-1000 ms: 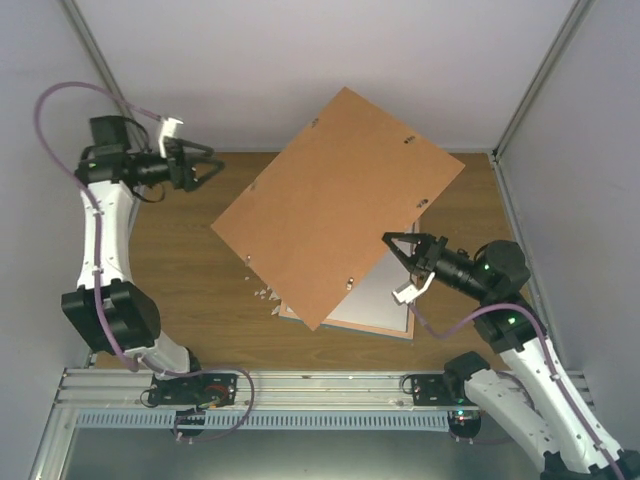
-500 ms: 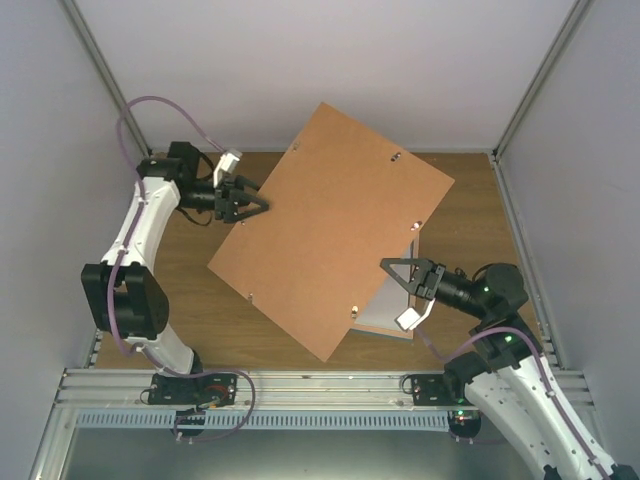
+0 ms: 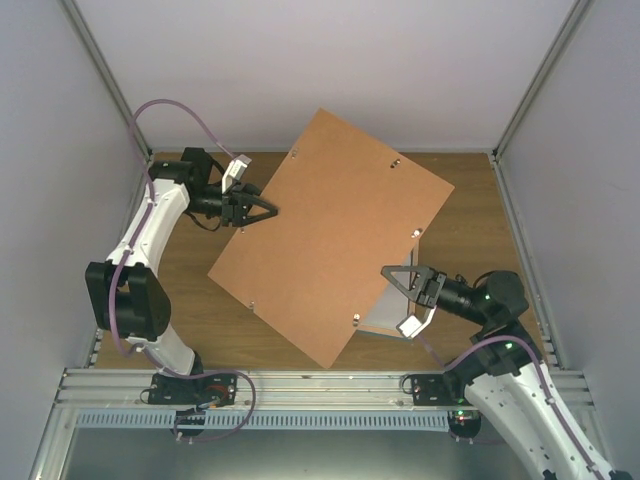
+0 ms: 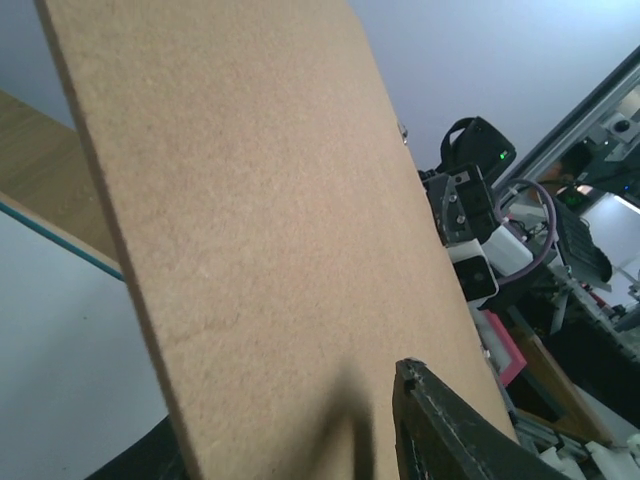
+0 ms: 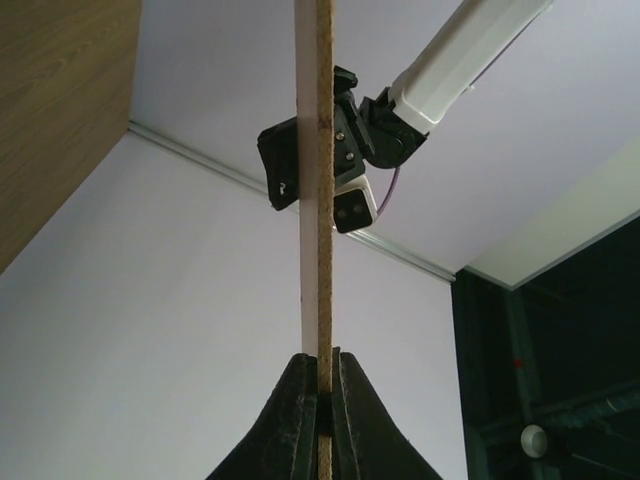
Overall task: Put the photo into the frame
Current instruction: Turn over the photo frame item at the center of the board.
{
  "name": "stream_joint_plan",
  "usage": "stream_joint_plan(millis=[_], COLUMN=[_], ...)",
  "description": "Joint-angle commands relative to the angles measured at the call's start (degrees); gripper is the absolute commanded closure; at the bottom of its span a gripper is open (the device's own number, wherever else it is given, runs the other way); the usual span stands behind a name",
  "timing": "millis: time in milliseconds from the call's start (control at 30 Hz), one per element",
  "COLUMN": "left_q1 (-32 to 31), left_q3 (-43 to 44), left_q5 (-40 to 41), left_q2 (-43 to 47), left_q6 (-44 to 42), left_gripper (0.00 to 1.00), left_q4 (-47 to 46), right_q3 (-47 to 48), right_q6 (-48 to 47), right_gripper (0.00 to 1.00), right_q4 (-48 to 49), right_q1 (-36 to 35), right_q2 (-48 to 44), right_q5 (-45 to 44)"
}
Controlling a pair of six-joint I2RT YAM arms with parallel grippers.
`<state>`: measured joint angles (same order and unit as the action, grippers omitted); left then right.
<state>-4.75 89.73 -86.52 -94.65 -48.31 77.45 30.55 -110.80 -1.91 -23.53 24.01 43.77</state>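
Above the wooden table (image 3: pixel 200 285) the frame's loose backing board hangs tilted in the air, its brown face with small metal tabs (image 3: pixel 397 160) turned to the overhead camera. The right gripper (image 5: pixel 322 362) is pinched tight on the board's lower right edge, and in the wrist view the thin two-layered edge runs straight up between its fingers. What is new is on the other side. A second ago the left gripper (image 3: pixel 260 212) stood well off to the left with jaws spread wide. It has since swung in to the board's upper left edge, and its jaws have drawn narrower, one to each face of the board; whether they already bite cannot be told. The board itself has come a little nearer the arm bases and turned slightly. My reading is that a two-handed hold is being set up, so the board can be steadied or turned before anything goes into the frame. The photo shows in no view. The frame lies on the table, partly under the board, and whether its pale inside is the print cannot be told.
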Motion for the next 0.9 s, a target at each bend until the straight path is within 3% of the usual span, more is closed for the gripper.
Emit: stream_joint_plan(millis=[0, 133, 500, 733, 767, 867], left_q1=[-0.86, -0.84, -0.96, -0.94, -0.96, -0.74], left_q3=[-0.37, 0.26, 1.15, 0.25, 0.19, 0.46], left_q5=[-3.56, -4.05, -3.57, -3.7, -3.71, -4.08], left_q2=[1.27, 1.03, -1.12, -0.92, -0.79, -1.0], left_q6=[-0.98, -0.05, 0.64, 0.01, -0.02, 0.06], left_gripper=[0.6, 0.65, 0.66, 0.85, 0.88, 0.98], left_q4=[0.33, 0.33, 0.33, 0.38, 0.34, 0.34], right_q3=[-1.01, -1.28, -1.52, -2.34, -2.48, -2.98], right_q6=[-1.56, -1.49, -2.0, -1.81, -1.74, -0.59], right_gripper=[1.0, 1.0, 0.99, 0.99, 0.97, 0.74], right_q4=[4.3, 3.9, 2.18, 2.18, 2.18, 2.18], right_q1=[-0.47, -0.48, -0.52, -0.51, -0.47, -0.49], right_q2=[-1.82, -2.4, -4.14, -4.34, -4.34, -4.24], right_q5=[0.83, 0.5, 2.58, 1.45, 1.01, -0.49])
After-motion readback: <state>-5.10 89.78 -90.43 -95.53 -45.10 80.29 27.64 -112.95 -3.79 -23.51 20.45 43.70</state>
